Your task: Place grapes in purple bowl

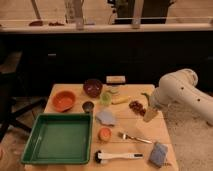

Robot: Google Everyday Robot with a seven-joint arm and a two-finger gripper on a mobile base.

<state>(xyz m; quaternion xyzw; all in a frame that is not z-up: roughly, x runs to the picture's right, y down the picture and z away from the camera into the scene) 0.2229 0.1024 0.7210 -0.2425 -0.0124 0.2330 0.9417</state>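
The grapes point(136, 106), a small dark red bunch, lie on the wooden table point(135, 127) right of centre. The purple bowl point(92, 87) stands at the back of the table, left of the grapes. My gripper point(150, 114) hangs from the white arm point(180, 90) on the right, just right of and slightly in front of the grapes, well above the table top. It carries nothing that I can see.
An orange bowl point(64, 100) and a tiny dark cup point(88, 106) sit left. A banana point(120, 100), green pepper point(145, 96), green tray point(60, 137), fork point(134, 138), brush point(119, 156), sponge point(159, 154) and an orange fruit point(104, 133) are also on the table.
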